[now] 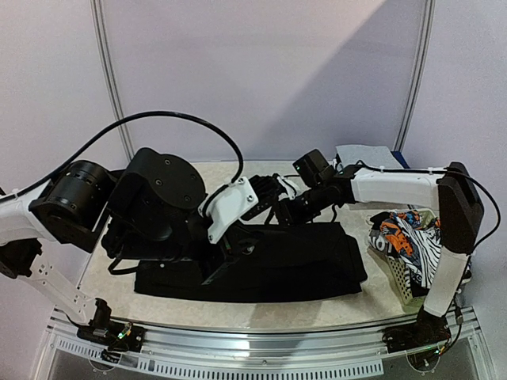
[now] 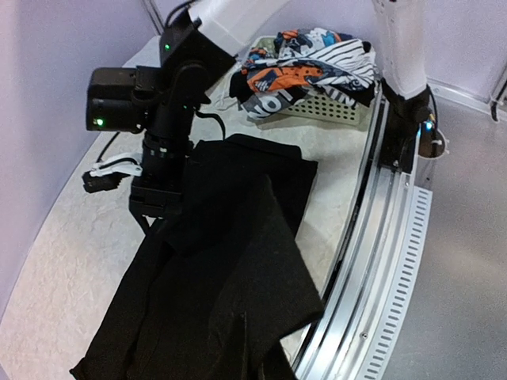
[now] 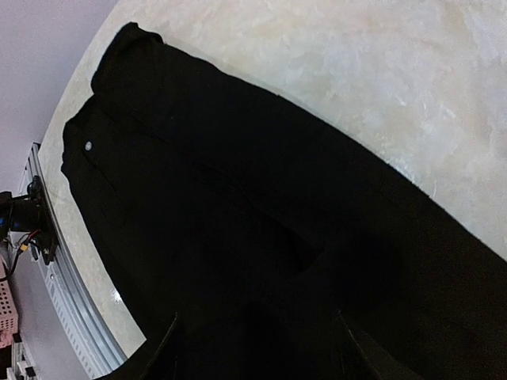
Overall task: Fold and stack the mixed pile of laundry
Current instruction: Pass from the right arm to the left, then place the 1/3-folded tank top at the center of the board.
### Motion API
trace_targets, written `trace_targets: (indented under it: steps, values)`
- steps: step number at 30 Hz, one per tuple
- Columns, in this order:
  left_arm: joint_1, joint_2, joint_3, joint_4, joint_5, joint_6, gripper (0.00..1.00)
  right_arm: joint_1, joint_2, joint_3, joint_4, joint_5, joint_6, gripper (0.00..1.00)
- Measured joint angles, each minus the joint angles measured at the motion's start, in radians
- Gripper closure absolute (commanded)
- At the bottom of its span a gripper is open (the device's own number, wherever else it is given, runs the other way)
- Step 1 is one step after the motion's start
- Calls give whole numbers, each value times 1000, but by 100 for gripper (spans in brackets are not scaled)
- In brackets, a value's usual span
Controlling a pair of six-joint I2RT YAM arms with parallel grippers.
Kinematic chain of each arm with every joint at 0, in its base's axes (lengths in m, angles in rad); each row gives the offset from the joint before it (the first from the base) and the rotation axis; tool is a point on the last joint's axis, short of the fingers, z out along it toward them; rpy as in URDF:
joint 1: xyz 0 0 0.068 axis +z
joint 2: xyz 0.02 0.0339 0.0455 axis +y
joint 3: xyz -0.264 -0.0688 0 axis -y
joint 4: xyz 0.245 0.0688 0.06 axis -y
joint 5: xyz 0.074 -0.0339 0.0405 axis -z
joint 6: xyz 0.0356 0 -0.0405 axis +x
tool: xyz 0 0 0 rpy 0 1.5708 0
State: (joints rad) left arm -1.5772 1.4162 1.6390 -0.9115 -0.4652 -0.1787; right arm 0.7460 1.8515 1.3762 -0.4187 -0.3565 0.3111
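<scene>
Black garment [image 1: 317, 261] lies spread on the table [image 1: 380, 305] at frame centre, 1 flap raised by the shut left pincer [image 1: 223, 263], apparently for folding, while the right pincer [image 3: 257, 318], jaws apart, holds nothing, hovering over the cloth.

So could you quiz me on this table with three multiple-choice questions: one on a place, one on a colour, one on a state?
1. Where does the white basket stand?
A) mid-table
B) at the right end of the table, by the right arm
C) on the floor
2. What colour is the big garment spread out on the table?
A) grey
B) orange
C) black
3. What state is the basket in?
A) empty
B) holding printed clothes
C) upside down
Answers: 1 B, it sits beside that arm's base; 2 C, it shows black in every view; 3 B, patterned cloth spills over its rim.
</scene>
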Motion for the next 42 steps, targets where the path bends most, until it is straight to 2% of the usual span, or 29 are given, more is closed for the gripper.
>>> trace_targets:
  steps: [6,9,14,23,30,42]
  values:
    - [76,-6,-26,15,-15,-57,100,-61,40,-63,5,-77,-8,46]
    - [201,-24,-83,43,21,-82,100,-119,41,-84,10,-107,0,46]
    - [435,-52,-157,92,111,-126,100,-192,40,-116,51,-111,21,39]
    - [745,-66,-311,209,293,-246,100,-256,-63,-158,69,45,92,35]
    - [909,-66,-455,294,414,-306,100,-264,-130,-159,87,124,107,33]
    - [1078,-62,-669,399,577,-393,100,-264,-130,-172,84,159,107,33]
